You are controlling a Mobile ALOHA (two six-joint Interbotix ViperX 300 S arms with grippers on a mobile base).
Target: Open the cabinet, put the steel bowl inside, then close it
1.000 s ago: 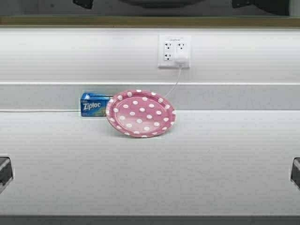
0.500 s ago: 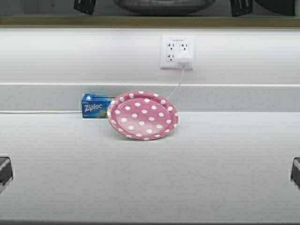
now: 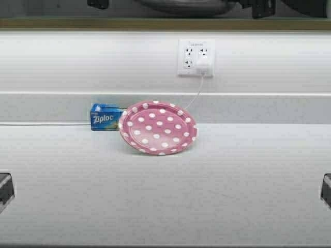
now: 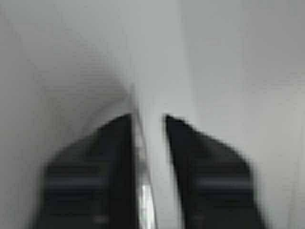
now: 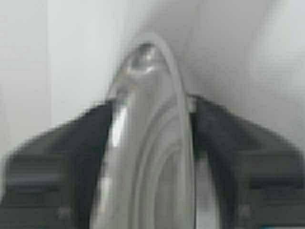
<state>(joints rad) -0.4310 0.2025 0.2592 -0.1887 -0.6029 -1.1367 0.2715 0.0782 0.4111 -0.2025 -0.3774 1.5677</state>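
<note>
From above, only the underside of the steel bowl shows at the top edge, inside the cabinet, with the left gripper and right gripper at its sides. On the counter a blue box reading "Ziploc" sits beside a pink dotted plate.

The left wrist view shows the fingers set slightly apart around the bowl's thin rim.

The right wrist view shows the fingers open around the rim.

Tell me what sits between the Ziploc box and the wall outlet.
In the high view, only the pink dotted plate and the charger's white cord lie between them.
</note>
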